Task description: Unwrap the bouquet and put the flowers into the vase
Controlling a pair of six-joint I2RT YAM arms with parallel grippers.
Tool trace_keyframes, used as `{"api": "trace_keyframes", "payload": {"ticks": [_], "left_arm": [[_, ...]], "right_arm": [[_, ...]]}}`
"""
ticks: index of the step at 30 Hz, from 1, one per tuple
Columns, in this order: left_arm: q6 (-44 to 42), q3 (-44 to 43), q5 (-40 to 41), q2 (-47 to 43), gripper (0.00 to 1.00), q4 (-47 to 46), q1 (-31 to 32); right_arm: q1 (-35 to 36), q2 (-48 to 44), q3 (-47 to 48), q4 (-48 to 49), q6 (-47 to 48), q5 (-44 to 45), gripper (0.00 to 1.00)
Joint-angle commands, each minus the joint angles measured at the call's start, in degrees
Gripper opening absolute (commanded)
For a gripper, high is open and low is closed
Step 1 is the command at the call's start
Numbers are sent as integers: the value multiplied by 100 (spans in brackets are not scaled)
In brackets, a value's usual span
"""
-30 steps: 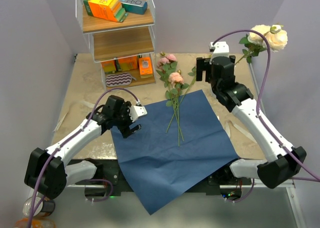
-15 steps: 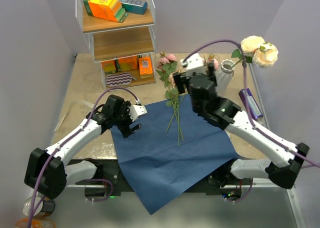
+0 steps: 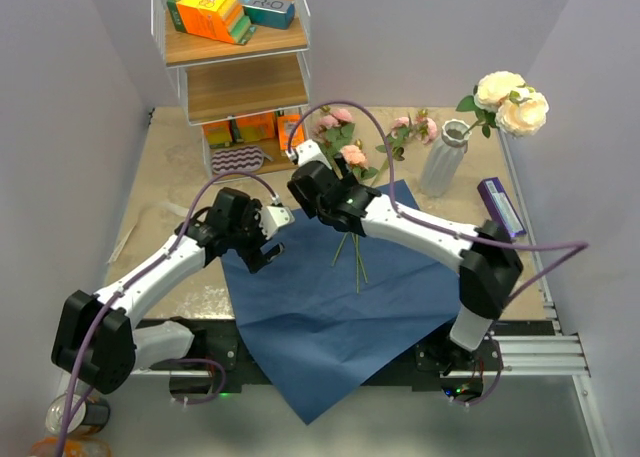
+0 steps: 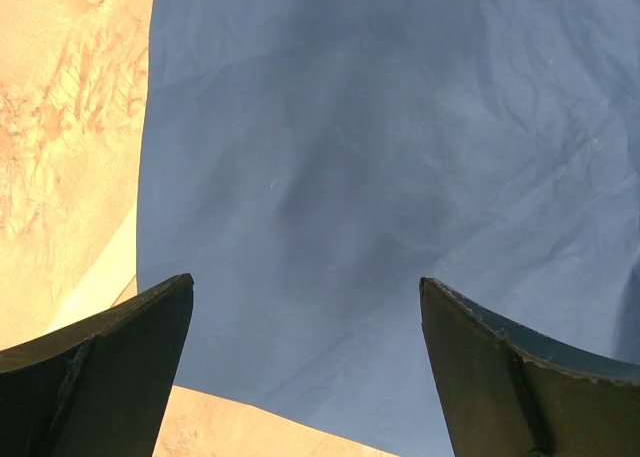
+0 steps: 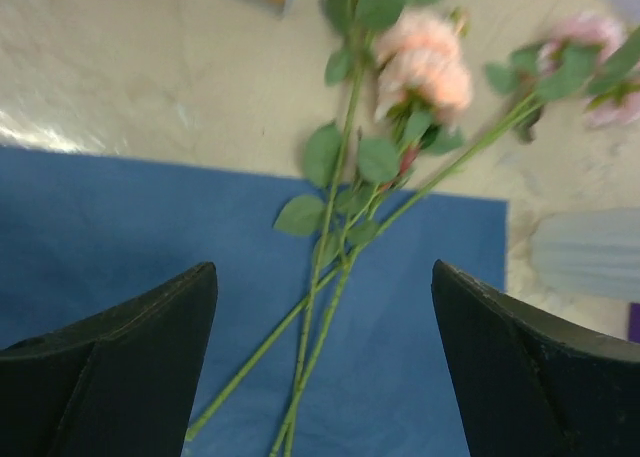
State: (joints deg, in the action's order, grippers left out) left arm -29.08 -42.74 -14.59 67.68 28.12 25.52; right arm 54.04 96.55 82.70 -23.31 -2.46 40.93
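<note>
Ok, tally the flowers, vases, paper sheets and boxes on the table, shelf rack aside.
Vase: 1
Loose flower stems, lying down: 3
Cream rose spray, standing in the vase: 1
Blue paper: 1
Purple box: 1
Total: 7

No writing can be read with certainty here. The teal box (image 3: 268, 10) at the right end of the top board of the shelf rack (image 3: 245, 89) carries large pale letters on its front side, but they are too small and soft to spell out. The orange box (image 3: 205, 7) at the left end of the same board shows only blurred print. An orange pack (image 3: 291, 132) on the lowest board has a small dark mark on its face, not legible. The purple box (image 3: 500, 207) near the right edge of the table (image 3: 170, 177) shows a pale stripe and no clear letters.
</note>
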Motion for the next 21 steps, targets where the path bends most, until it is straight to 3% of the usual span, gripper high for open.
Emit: {"api": "trace_keyframes", "payload": {"ticks": [1,9,21], "left_arm": [[26,64,-35,44,100,-228,-38],[-89,99,26,61,100,-219,-38],[-265,55,70,70,100,-219,-38]], "right_arm": [[-587,530,-429,-25,-931,-1067,80],[-1176,785,-1212,749,-1424,-1315,46],[-1414,1120,-1616,1197,-1802,-1562,39]]}}
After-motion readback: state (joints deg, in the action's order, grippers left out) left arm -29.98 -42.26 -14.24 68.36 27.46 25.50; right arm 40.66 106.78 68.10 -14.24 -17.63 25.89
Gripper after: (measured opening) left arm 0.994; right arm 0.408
